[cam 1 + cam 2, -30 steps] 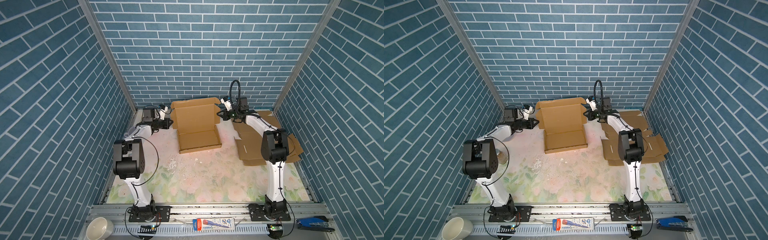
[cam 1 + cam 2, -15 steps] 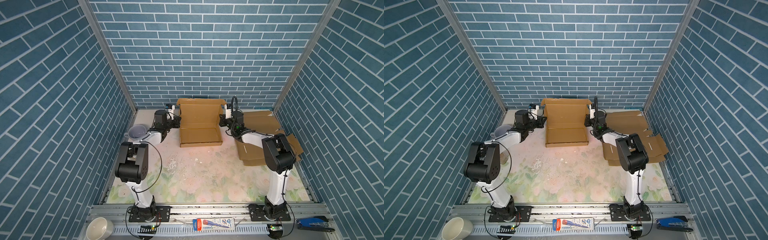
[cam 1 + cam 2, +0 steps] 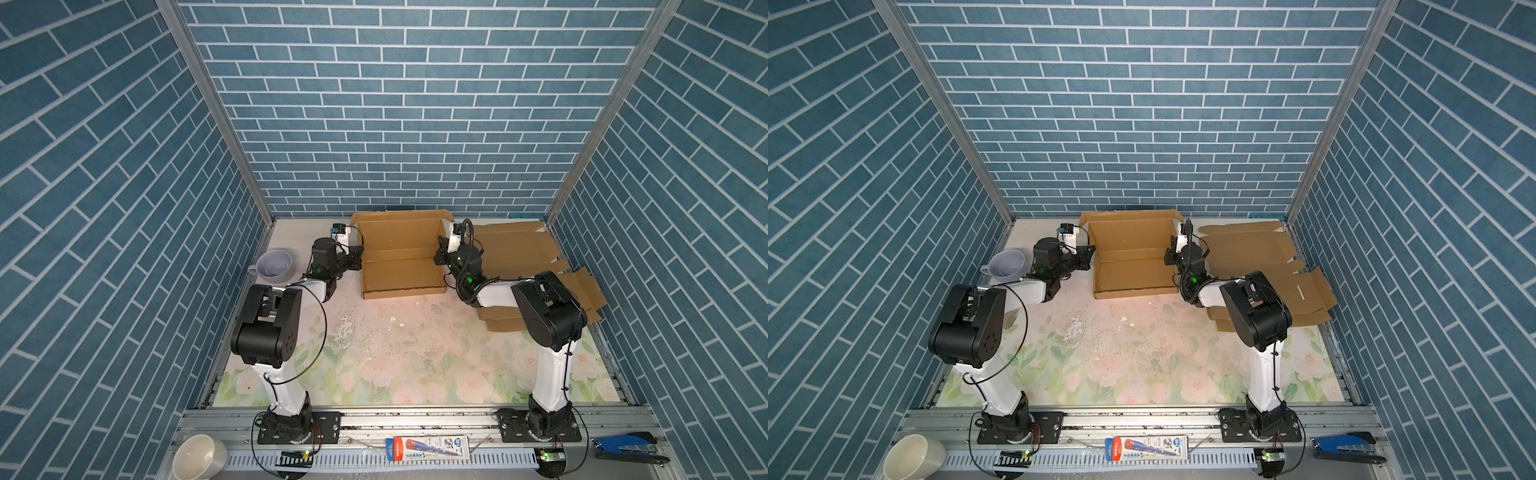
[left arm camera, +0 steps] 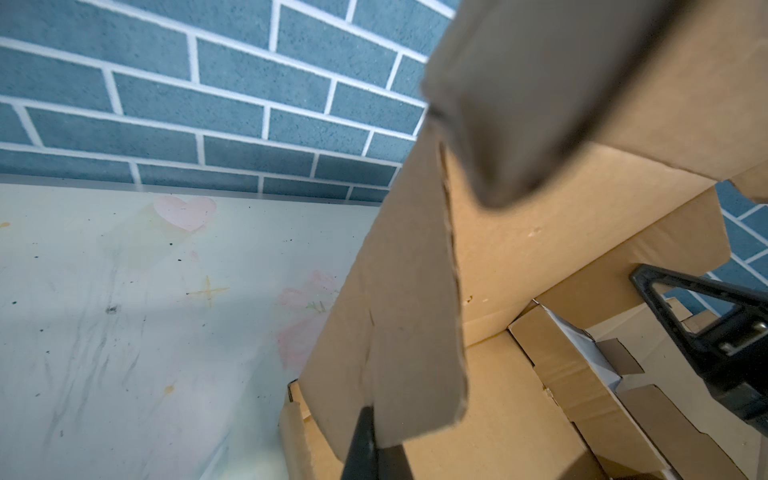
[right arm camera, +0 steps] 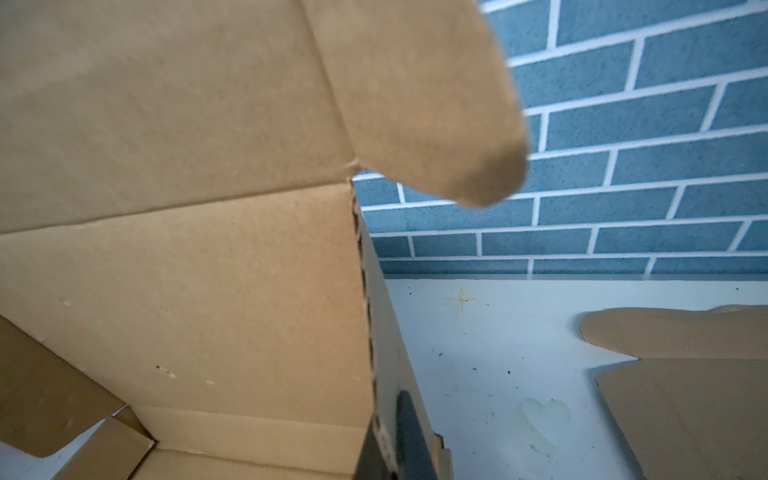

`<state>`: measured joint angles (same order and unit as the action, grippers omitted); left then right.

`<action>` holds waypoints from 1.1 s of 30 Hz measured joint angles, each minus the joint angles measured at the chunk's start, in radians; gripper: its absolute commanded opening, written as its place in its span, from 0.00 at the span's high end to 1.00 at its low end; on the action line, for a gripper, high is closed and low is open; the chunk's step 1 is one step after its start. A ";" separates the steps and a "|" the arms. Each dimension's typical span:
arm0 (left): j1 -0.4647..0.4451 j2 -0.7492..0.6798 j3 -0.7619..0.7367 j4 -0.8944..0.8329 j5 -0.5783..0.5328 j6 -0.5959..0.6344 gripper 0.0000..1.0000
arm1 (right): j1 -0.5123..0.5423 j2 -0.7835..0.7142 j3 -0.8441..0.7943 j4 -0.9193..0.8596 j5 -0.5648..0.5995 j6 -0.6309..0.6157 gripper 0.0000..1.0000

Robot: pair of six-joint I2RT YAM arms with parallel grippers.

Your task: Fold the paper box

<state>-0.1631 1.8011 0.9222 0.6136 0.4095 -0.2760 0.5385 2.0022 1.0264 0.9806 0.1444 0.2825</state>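
The half-formed brown cardboard box (image 3: 401, 266) sits at the middle of the bench's (image 3: 395, 357) far edge. Its tray is open upward and its lid panel is raised toward the back brick wall.

The left claw (image 3: 356, 258) is pinched narrow on the raised lid's left side flap, and the right claw (image 3: 439, 254) on its right side flap. In each wrist view a black finger (image 4: 360, 440) presses against the cardboard edge (image 5: 409, 436).

A stack of flat brown cardboard blanks (image 3: 515, 249) fills the far right corner, just beside the box, and the right arm lies across it. A pale grey cup (image 3: 274, 264) stands at the left edge, just beside the left arm.

Along the metal front rail lie a white mug (image 3: 199, 457), a blue-and-red blister pack (image 3: 428, 448) and a blue stapler (image 3: 627, 446).
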 measured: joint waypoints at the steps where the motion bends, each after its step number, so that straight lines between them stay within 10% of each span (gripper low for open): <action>1: -0.003 -0.002 -0.007 0.008 -0.006 0.000 1.00 | 0.004 0.000 -0.006 0.010 0.010 0.000 1.00; 33: -0.029 -0.092 -0.210 0.076 -0.054 0.000 1.00 | 0.034 -0.039 -0.206 0.208 0.000 0.037 1.00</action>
<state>-0.1925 1.7088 0.7120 0.6899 0.3557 -0.2764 0.5728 1.9629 0.8207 1.1885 0.1448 0.3195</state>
